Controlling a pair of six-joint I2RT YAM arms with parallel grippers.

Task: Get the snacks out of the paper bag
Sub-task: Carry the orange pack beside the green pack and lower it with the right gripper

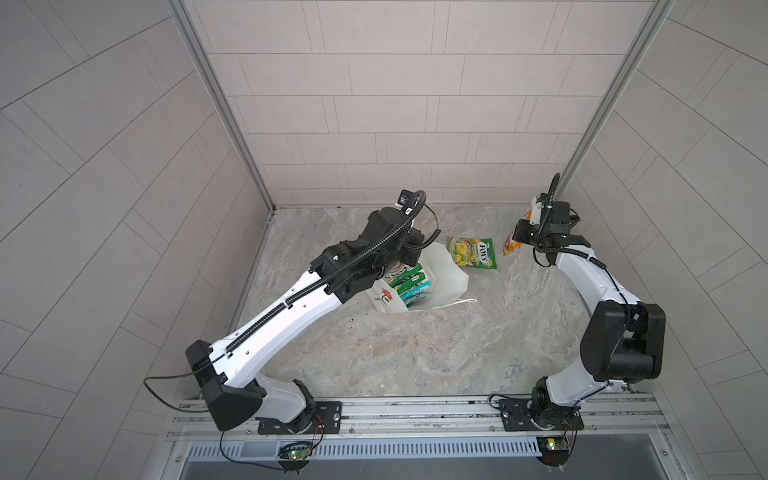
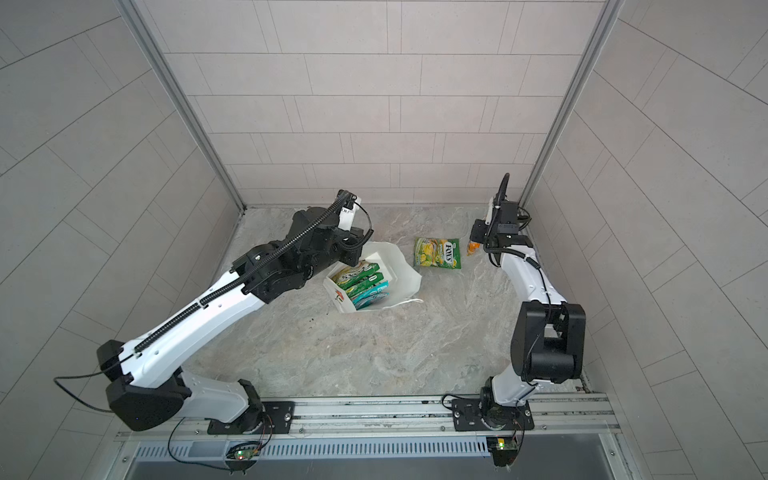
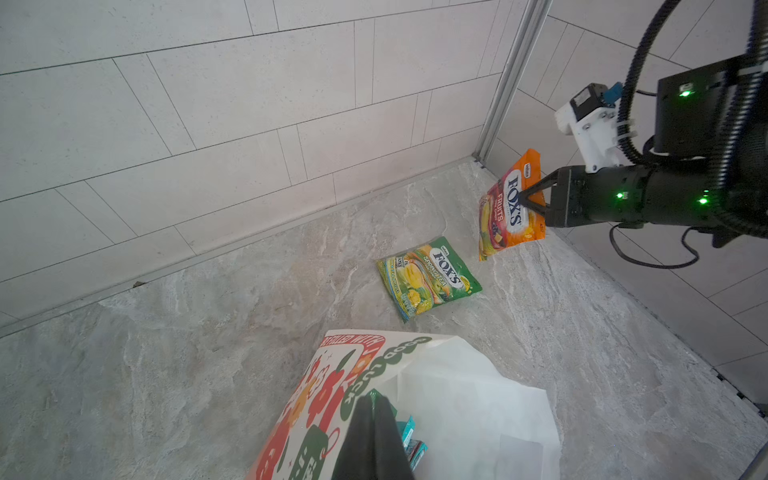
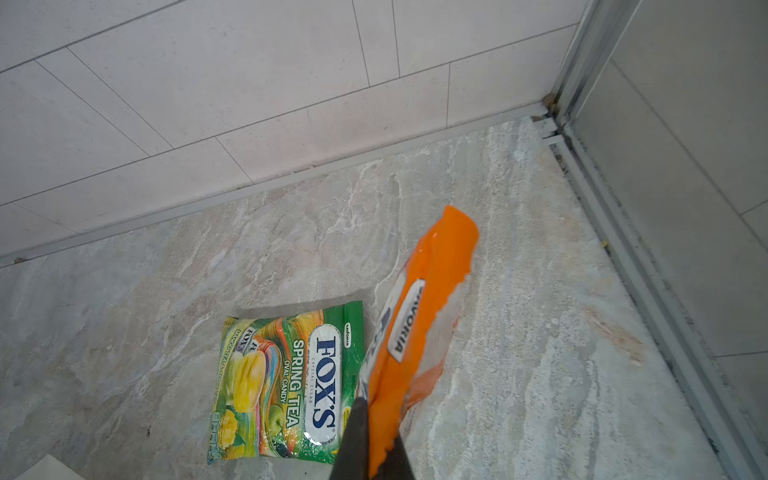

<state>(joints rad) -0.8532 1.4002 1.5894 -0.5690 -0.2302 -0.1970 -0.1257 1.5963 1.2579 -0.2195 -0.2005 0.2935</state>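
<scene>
Hanging near the far right corner of the grey marbled bench (image 1: 415,353), a glossy orange-pink FOX'S candy packet (image 3: 505,216) is pinched in the right gripper (image 3: 528,199). A green-yellow FOX'S packet (image 3: 428,278) lies flat beside it. The left gripper (image 3: 372,405), jaws clenched, sits at the rim of the white paper gift bag (image 3: 457,395), which stands mid-bench and holds green and teal packets (image 2: 361,282).

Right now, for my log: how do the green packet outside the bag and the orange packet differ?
The green packet lies flat on the table; the orange packet is held upright, pinched in the right tool. The green packet reads Spring Tea, the orange packet Fruits. Both are FOX'S packets outside the paper bag.
</scene>
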